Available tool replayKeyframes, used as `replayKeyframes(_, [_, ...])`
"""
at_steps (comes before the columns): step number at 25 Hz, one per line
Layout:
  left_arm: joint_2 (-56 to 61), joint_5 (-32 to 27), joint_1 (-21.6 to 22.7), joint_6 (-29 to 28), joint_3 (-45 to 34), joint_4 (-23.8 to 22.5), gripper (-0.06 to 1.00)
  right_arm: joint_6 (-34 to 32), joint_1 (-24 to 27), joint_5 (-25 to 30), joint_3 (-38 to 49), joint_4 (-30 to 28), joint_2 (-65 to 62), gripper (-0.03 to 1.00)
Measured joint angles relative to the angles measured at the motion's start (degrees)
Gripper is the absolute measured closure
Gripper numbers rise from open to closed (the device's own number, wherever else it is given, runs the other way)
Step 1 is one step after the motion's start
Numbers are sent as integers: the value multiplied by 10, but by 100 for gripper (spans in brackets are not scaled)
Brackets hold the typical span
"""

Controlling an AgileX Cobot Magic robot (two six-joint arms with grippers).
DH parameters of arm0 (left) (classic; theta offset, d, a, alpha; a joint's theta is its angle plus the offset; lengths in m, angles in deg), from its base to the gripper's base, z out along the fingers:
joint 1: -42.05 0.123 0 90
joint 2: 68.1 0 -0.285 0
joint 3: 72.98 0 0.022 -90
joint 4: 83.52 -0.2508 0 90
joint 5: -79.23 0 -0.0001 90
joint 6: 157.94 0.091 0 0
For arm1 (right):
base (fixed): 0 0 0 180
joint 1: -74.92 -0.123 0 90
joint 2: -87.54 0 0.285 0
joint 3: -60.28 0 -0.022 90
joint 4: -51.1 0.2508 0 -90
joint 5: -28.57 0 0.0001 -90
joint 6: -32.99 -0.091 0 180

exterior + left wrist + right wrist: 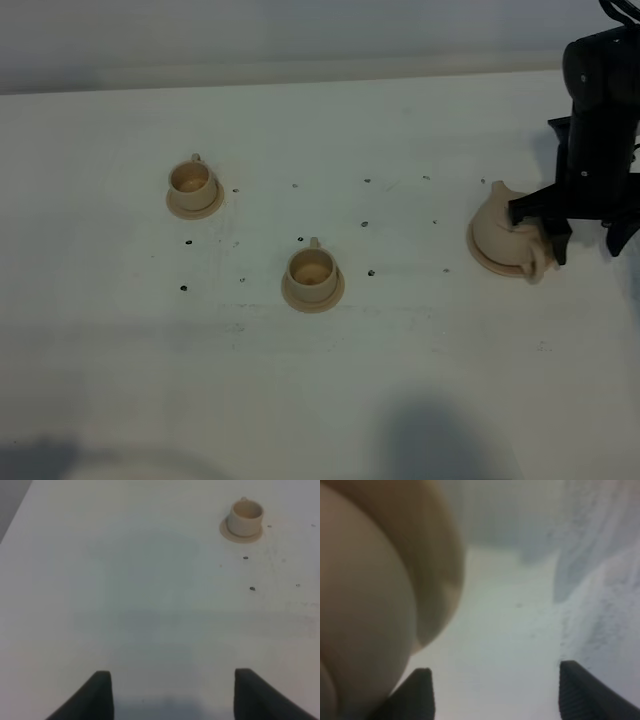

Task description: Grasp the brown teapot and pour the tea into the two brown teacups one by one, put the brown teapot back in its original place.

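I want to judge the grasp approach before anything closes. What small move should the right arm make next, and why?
Probably nudge the right gripper sideways toward the brown teapot before closing. Its jaws stand open, and the right wrist view shows the pot off to one side of them, with only bare table in between.

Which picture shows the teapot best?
The exterior high view: the brown teapot shows its spout, body and handle there. The right wrist view gives only a blurry tan bulge up close. The left wrist view misses it, showing one teacup.
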Motion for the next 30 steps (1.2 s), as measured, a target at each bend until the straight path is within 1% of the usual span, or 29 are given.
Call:
replayKeyframes(5, [0, 0, 0, 0, 0, 0, 42, 2, -7, -1, 0, 11, 0, 41])
replayKeyframes(11, [0, 0, 0, 0, 0, 0, 42, 2, -5, -11, 1, -17, 0, 41])
replayKeyframes(18, [0, 0, 0, 0, 0, 0, 42, 2, 21, -24, 1, -18, -6, 41])
replayKeyframes(23, [0, 0, 0, 0, 0, 0, 42, 2, 34, -25, 1, -16, -42, 41])
replayKeyframes(25, [0, 0, 0, 0, 0, 0, 42, 3, 34, -25, 1, -4, -59, 41])
replayKeyframes(28, [0, 0, 0, 0, 0, 0, 42, 19, 32, -25, 1, 45, -81, 41])
replayKeyframes(30, [0, 0, 0, 0, 0, 0, 42, 39, 22, -26, 1, 80, -91, 41])
